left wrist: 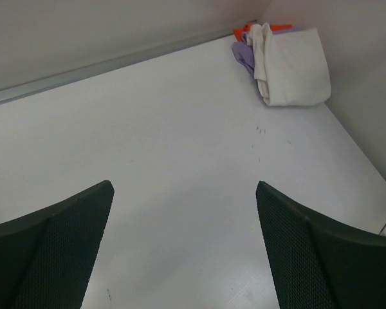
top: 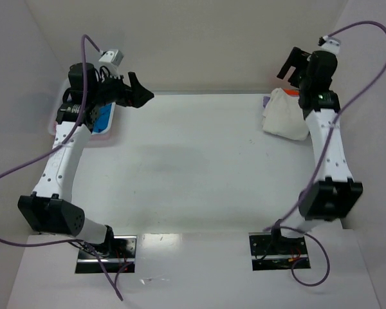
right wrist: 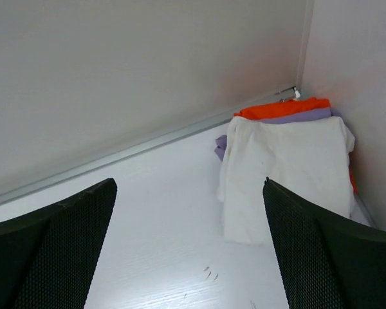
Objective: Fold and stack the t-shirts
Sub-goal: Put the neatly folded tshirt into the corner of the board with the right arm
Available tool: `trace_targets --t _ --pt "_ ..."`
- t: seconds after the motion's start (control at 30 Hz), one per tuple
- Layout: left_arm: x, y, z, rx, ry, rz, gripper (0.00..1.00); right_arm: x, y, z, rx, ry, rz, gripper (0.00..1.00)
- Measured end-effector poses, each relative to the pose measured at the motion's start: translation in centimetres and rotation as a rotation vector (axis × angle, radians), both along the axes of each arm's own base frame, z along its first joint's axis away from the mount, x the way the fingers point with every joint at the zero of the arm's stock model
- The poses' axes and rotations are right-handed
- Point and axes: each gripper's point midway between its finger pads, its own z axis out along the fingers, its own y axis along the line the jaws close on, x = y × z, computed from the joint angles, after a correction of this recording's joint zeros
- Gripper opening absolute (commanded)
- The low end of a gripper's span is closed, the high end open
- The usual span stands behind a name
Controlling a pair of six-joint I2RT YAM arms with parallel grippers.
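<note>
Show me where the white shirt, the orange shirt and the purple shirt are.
white shirt (right wrist: 289,167): right wrist view, middle of its top face.
orange shirt (right wrist: 282,109): right wrist view, its visible far edge.
purple shirt (right wrist: 302,116): right wrist view, strip below the orange.

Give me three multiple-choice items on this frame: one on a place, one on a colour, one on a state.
1. Where is the shirt stack? A far right corner of the table; B centre; C near left edge.
2. Which shirt tops it? A orange; B white; C blue.
3. How is the right gripper? A shut on a shirt; B open, empty; C shut, empty.
Answers: 1 A, the overhead view shows it there. 2 B, the white shirt covers the purple shirt and the orange shirt. 3 B, its fingers stand apart with nothing between them.
</note>
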Motion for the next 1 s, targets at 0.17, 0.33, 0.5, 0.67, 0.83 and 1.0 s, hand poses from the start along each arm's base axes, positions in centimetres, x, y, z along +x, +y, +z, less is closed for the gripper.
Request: trace_targets --t 0.17,0.33,0.5,0.67,0.83,1.0 --pt "-1.1 2.0 -1.3 0.019 0.022 0.116 0.99 -8.8 0.6 5.7 0.038 -0.181 -0.021 1.0" --pt "-2.9 5.4 -4.4 0.111 0.072 0.295 0.99 -14.5 1.0 2.3 0.096 -0.177 -0.041 1.0" --pt "-6.4 6.5 -3.8 0.101 0.017 0.352 0.99 -16.2 1.5 -0.6 0.132 -0.136 -0.044 1.0" --pt "-10.0 6.7 -3.1 0.045 -0.05 0.384 0.99 -17.3 1.6 -3.1 0.14 -0.085 -0.049 1.0" --pt "-10.4 8.1 -4.4 0.049 -0.037 0.472 0.99 -18.2 1.7 -4.2 0.141 -0.074 -0.049 1.0" --pt "-10.1 9.9 -6.9 0.095 0.012 0.571 0.99 -18.3 1.8 -5.6 0.144 -0.049 -0.049 1.0"
